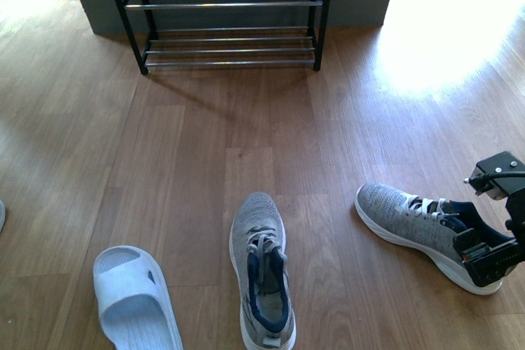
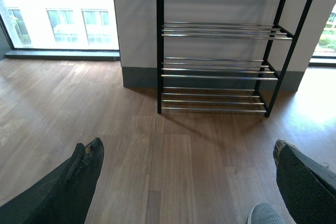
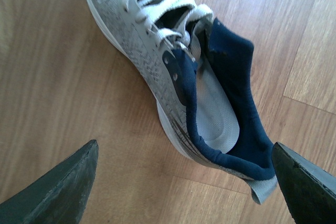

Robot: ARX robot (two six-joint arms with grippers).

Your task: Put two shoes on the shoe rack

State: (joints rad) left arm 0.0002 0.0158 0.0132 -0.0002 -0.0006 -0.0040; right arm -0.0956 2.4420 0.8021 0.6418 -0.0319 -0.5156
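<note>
Daylight pours in through the windows (image 2: pixel 58 11), which look washed out and white. A bright glare patch sits on the wood floor (image 1: pixel 443 47). The shoe rack (image 1: pixel 221 5) throws a soft shadow in front of it. The pictures look sharp.

The right gripper (image 1: pixel 494 220) straddles a grey sneaker (image 1: pixel 402 212).

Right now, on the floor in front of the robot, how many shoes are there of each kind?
Grey sneakers: 2, one in the middle, one on the right
Pale blue sandals: 1
Total: 3 shoes
A sliver at the front view's left edge shows too little to name or count.
</note>
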